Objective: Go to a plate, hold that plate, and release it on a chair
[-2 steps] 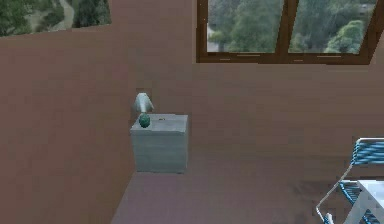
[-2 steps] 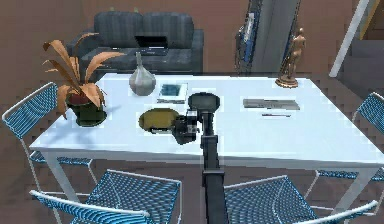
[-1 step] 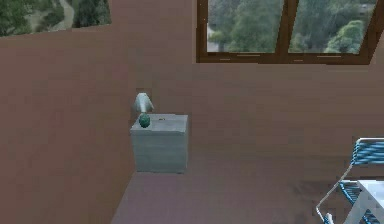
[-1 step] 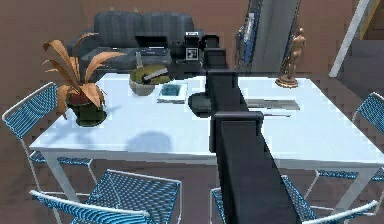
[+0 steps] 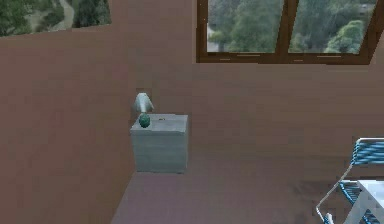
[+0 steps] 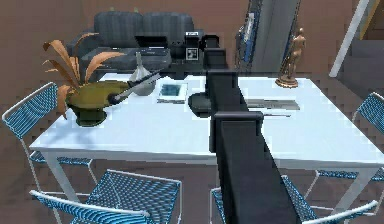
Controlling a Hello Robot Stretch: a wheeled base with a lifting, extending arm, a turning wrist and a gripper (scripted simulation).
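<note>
While the table (image 6: 300,130) bears a potted plant (image 6: 85,88) at its left end, the gripper (image 6: 130,90) shows near the middle of the view, whether holding anything I cannot tell; a dark round dish (image 6: 199,103) lies mid-table, a statue (image 6: 292,60) far right.

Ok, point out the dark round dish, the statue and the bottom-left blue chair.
dark round dish (image 6: 199,104), arm side view, its middle.
statue (image 6: 292,58), arm side view, its body.
blue chair (image 6: 130,193), arm side view, its mesh.

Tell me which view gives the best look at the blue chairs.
The arm side view: several blue chairs stand around the white table, backs and seats visible. The forward view catches part of one chair at its right edge.
</note>
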